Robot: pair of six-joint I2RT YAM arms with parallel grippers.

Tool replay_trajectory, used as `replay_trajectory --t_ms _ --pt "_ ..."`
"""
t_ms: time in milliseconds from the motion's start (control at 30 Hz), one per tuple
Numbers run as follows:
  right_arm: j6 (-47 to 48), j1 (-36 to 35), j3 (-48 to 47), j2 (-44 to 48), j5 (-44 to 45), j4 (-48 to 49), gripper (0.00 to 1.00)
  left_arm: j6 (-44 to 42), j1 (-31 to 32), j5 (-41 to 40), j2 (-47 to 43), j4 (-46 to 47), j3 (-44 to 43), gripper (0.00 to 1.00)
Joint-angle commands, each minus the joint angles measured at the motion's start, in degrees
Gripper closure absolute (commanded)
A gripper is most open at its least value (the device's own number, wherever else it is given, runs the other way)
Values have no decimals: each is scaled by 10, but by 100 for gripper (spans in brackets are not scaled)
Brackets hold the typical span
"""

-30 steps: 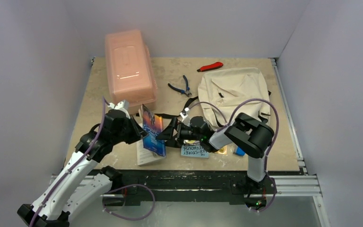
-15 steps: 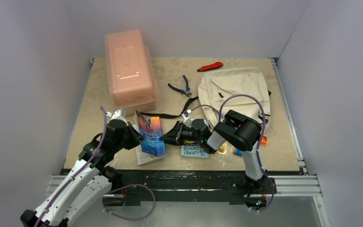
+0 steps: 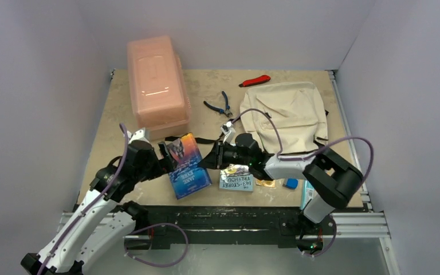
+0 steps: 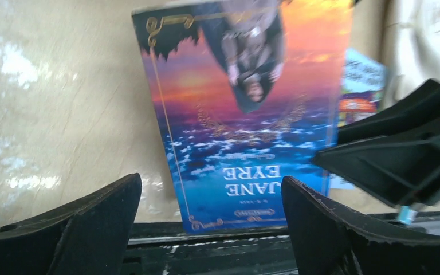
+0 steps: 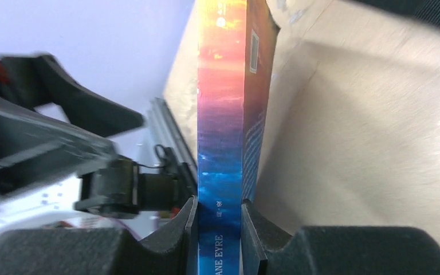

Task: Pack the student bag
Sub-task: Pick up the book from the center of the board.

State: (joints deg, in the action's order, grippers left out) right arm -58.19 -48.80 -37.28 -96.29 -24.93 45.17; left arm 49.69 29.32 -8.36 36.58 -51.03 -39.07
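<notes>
Glossy paper book, matt cloth student bag

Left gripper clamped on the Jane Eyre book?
No: the left gripper stands wide open, clear of the Jane Eyre book, which the right gripper pinches.

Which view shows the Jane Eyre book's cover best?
Left wrist: the Jane Eyre book faces the camera, cover and title legible though upside down. Right wrist shows only its spine and a slanted strip of back cover, clamped in the right hand. Top external shows it small.
</notes>
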Motion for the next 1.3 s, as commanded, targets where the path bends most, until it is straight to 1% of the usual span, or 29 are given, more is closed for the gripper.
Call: replay_trajectory --t_ms 0,67,100,133,233,267,333,367,400,500,567,667,733,767,933,1067,1100,1167,1200,1267 --pt "274 0 -67 116 115 -230 100 -62 1 32 39 24 -124 8" --pt "334 -2 -90 134 138 -281 100 -32 1 71 104 13 -191 5" --pt "352 -5 -100 139 151 -301 100 3 1 79 135 1 -219 5" --pt "368 -11 -108 143 164 -316 100 44 1 92 174 -24 -256 5" --pt "409 -39 -130 154 232 -350 100 103 1 99 295 -126 -369 5" --pt "422 -52 -135 158 253 -357 100 122 1 94 323 -152 -393 5" --pt "446 -80 -144 164 313 -365 100 153 1 95 359 -166 -418 7" --pt "457 -94 -149 193 340 -368 100 166 1 100 371 -164 -424 7" --pt "467 -108 -151 173 365 -368 100 178 1 106 386 -165 -431 7" --pt "488 -140 -150 180 426 -362 100 205 0 116 430 -191 -452 8" --pt "493 -152 -142 192 449 -351 100 217 1 120 449 -190 -449 12" --pt "514 -175 -129 207 493 -343 100 231 1 143 469 -155 -425 22" --pt "526 -195 -124 213 524 -339 100 242 1 154 486 -150 -418 26" --pt "530 -197 -120 216 532 -335 100 246 2 159 493 -150 -413 28" --pt "535 -198 -103 207 530 -308 100 265 2 161 509 -122 -373 28" --pt "547 -209 -99 199 531 -297 100 265 3 167 540 -109 -376 30" --pt "551 -213 -100 198 534 -299 100 265 3 166 545 -108 -376 36" --pt "560 -218 -107 195 539 -306 100 263 5 162 550 -100 -371 58" --pt "563 -220 -108 195 539 -308 100 263 6 159 551 -98 -368 65" --pt "565 -221 -107 195 533 -309 100 261 5 153 555 -94 -362 74"
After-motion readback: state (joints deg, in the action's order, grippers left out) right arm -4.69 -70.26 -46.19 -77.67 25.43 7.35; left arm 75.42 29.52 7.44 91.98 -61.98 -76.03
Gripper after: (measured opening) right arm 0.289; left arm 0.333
